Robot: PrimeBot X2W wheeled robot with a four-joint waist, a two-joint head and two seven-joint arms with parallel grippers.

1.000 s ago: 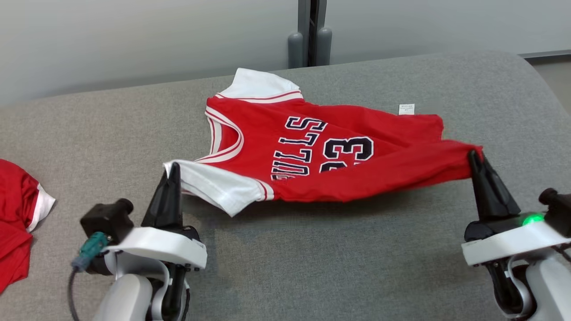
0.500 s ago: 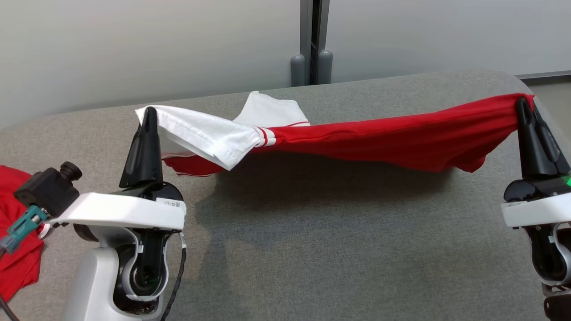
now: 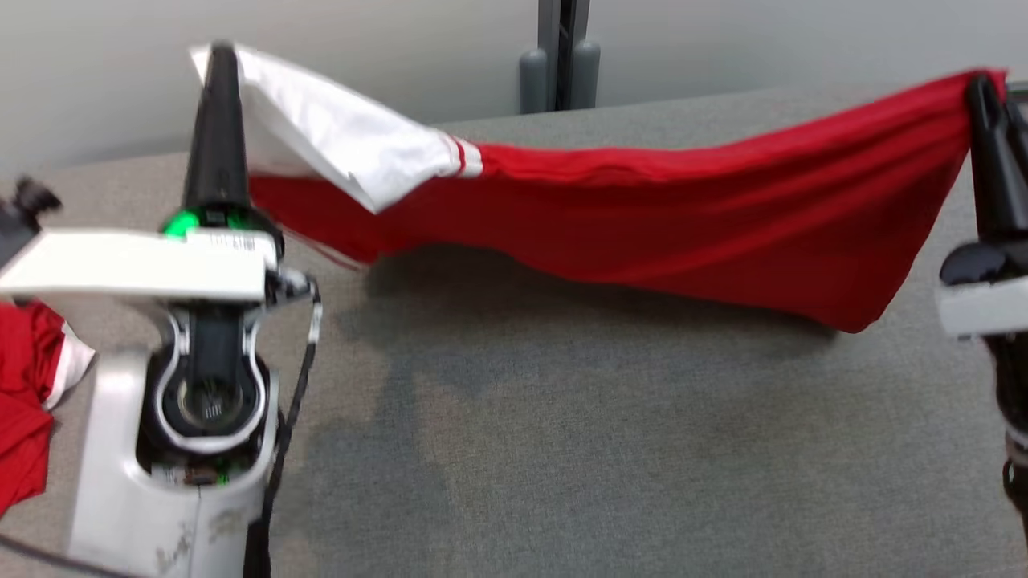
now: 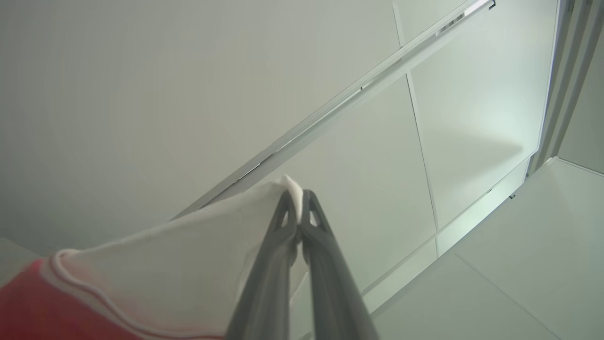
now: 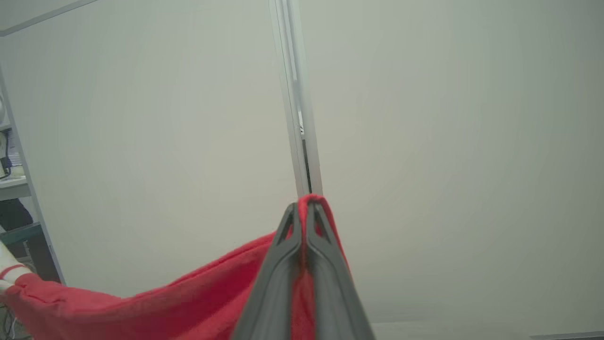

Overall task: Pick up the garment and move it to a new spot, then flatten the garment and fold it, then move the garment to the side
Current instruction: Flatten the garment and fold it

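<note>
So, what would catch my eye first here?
A big red jersey hangs stretched like a banner across the middle, over a grey table. The left gripper pinches its white sleeve high at the upper left, and the right gripper clamps the red end at the far right. Another red garment lies crumpled at the table's left edge.

Grey fabric-covered table [image 3: 562, 449], red garment with white edge [image 3: 24, 417] crumpled at its left edge
</note>
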